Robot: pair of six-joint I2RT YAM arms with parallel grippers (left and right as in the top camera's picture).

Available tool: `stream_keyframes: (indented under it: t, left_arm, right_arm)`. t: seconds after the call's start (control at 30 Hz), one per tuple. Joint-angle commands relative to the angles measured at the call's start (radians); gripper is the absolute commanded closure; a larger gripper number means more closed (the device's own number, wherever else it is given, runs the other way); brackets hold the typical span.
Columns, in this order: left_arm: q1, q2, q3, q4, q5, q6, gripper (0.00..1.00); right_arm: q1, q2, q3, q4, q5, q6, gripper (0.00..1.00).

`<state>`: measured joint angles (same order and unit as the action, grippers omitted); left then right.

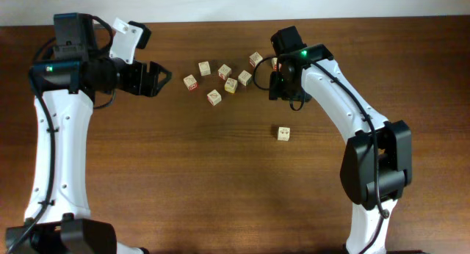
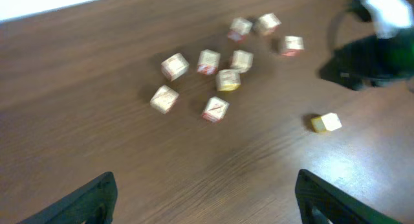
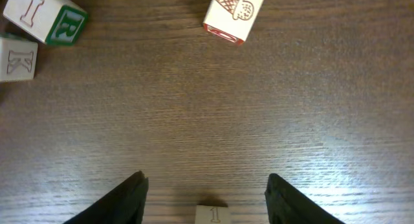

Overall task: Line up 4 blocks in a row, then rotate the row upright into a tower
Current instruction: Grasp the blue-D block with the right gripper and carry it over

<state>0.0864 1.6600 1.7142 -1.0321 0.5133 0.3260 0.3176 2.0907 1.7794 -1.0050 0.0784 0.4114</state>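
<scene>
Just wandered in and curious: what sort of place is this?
Probably a robotics lab bench: a white left arm and right arm reach over a wooden table scattered with small alphabet blocks.

Table [image 1: 220,188]: dark brown, fine streaked grain. Left arm [image 1: 62,151], right arm [image 1: 338,92]: white shells, black joints, small green light on each. Left gripper [image 2: 206,198], right gripper [image 3: 206,188]: black. Blocks [image 1: 205,68]: pale wood, mostly red print. I/R block [image 3: 45,17]: red outlined "I" on pale face, white "R" on green face. K block [image 3: 16,59]: brownish outlined "K". Ice-cream block [image 3: 233,13]: reddish-brown cone drawing, red-printed side. Numeral block [image 3: 212,215]: grey "1". Lone block [image 2: 325,123]: yellow side, pale top. Cluster block [image 2: 228,80]: yellow face.
</scene>
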Motion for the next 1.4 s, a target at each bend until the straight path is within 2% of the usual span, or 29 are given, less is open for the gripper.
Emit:
stream_keyframes:
  t: [0.0,0.13,0.23,0.3,0.6,0.63,0.83,0.93,1.03,1.07,1.1,1.13,1.23,1.27,1.37]
  left_arm:
    - [0.002,-0.069,0.017,-0.002,-0.25,-0.184,0.13]
    - [0.002,-0.131,0.017,-0.005,-0.413,-0.34,0.13]
    - [0.002,-0.137,0.017,-0.078,-0.648,-0.513,0.12]
    - [0.002,-0.138,0.017,-0.107,-0.728,-0.584,0.12]
    - [0.001,-0.136,0.016,-0.106,-0.686,-0.583,0.04]
    - [0.001,-0.136,0.016,-0.107,-0.686,-0.583,0.0]
    - [0.001,-0.127,0.016,-0.105,-0.655,-0.522,0.0]
    - [0.001,-0.079,0.016,-0.103,-0.56,-0.426,0.0]
    - [0.001,-0.01,0.016,-0.106,-0.411,-0.243,0.0]
    - [0.001,0.009,0.016,-0.107,-0.407,-0.241,0.01]
    - [0.001,0.021,0.016,-0.105,-0.407,-0.241,0.01]
    - [0.001,0.026,0.016,-0.103,-0.407,-0.241,0.01]
    - [0.001,0.027,0.016,-0.103,-0.407,-0.241,0.01]
    - [0.001,0.027,0.016,-0.103,-0.407,-0.241,0.01]
    - [0.001,0.027,0.016,-0.098,-0.407,-0.241,0.01]
  right_arm:
    - [-0.005,-0.003,0.015,0.0,0.0,0.079,0.4]
    - [-0.005,-0.003,0.015,-0.005,-0.018,0.103,0.4]
    - [-0.006,-0.003,0.015,-0.01,-0.01,0.152,0.4]
    - [-0.018,-0.003,0.015,0.039,0.012,0.164,0.4]
    - [-0.072,0.145,0.014,0.39,0.016,0.12,0.4]
    - [-0.074,0.163,0.014,0.407,0.017,0.12,0.4]
    - [-0.103,0.207,0.014,0.423,0.029,0.079,0.4]
    - [-0.101,0.208,0.01,0.42,0.022,0.035,0.4]
    - [-0.101,0.246,0.008,0.422,0.004,0.004,0.41]
    - [-0.101,0.256,0.008,0.422,-0.003,0.004,0.43]
    - [-0.101,0.256,0.008,0.427,-0.002,0.004,0.57]
    - [-0.101,0.256,0.008,0.435,-0.003,0.004,0.62]
    - [-0.101,0.249,0.009,0.433,-0.018,0.003,0.71]
    - [-0.101,0.237,0.018,0.417,-0.043,-0.013,0.78]
    - [-0.098,0.187,0.07,0.319,-0.142,-0.057,0.82]
